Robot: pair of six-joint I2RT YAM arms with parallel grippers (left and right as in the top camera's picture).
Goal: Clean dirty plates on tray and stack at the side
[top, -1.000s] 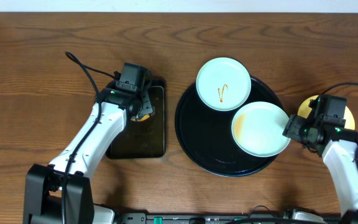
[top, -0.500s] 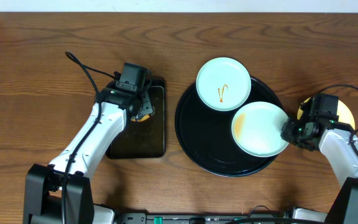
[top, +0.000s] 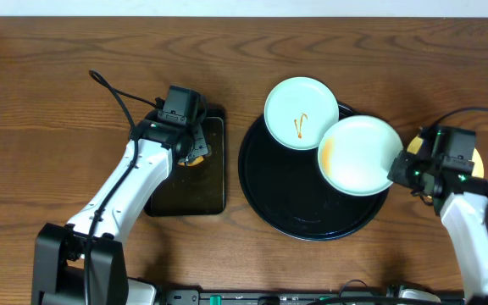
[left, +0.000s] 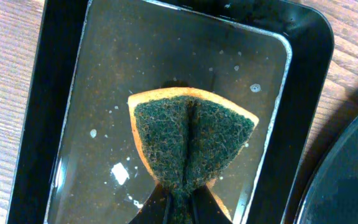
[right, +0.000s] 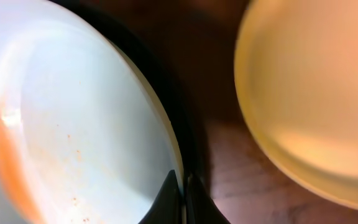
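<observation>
Our right tool (right: 180, 194) is pinched narrow on the rim of a green plate (right: 73, 124), one fingertip on the inside of the rim and one on the outside. From overhead the grip sits at the plate's 4 o'clock edge. This plate lies over the 2 o'clock part of the round tray (top: 278, 191) and reaches past the tray's rim on that side. We cannot tell whether it rests flat or is lifted. An orange smear (top: 327, 158) runs along its 9 o'clock side, with fine specks beside it.

At its 10 o'clock edge it meets the second green plate (top: 302, 113); we cannot tell whether they touch or overlap. That plate sits at the tray's 12 o'clock, hanging over the rim, with a small orange-brown squiggle (top: 301, 127) near its middle.

The yellow plate (right: 316, 93) lies off the tray on the bare table (top: 58, 85), at the tray's 3 o'clock, just beside the held plate and mostly under our right arm.

Our left tool (left: 179, 202) is closed tight on a sponge (left: 191, 140), squeezing its lower edge so the green scrub face folds along the middle; the orange backing shows around the edges. The sponge hangs over the small tray (left: 55, 93), a black rectangular one with a wet, speckled floor. It lies at the round tray's 9 o'clock, close but apart.
</observation>
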